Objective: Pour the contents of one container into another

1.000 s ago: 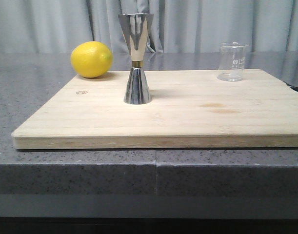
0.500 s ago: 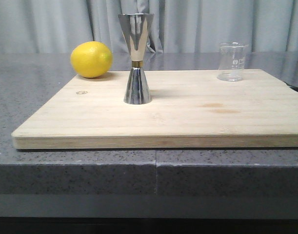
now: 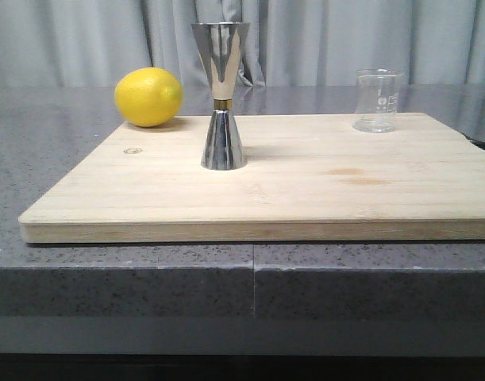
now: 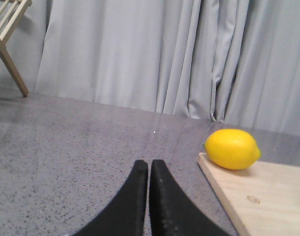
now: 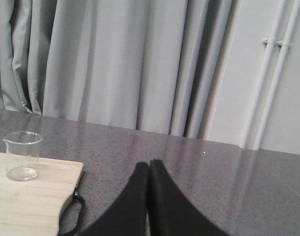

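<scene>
The small clear glass beaker (image 3: 378,100) stands upright at the far right of the wooden board (image 3: 306,190); it also shows in the right wrist view as the beaker (image 5: 22,156) near the board's corner. The shiny steel jigger (image 3: 221,95) stands upright left of the board's middle. My left gripper (image 4: 149,164) is shut and empty over the grey counter, left of the board. My right gripper (image 5: 149,164) is shut and empty over the counter, right of the board and apart from the beaker. Neither gripper appears in the front view.
A yellow lemon (image 3: 148,97) rests at the board's far left corner, the lemon (image 4: 232,149) also showing in the left wrist view. A black loop handle (image 5: 73,214) hangs off the board's right edge. Grey curtains close the back; a wooden frame (image 4: 7,34) stands far left.
</scene>
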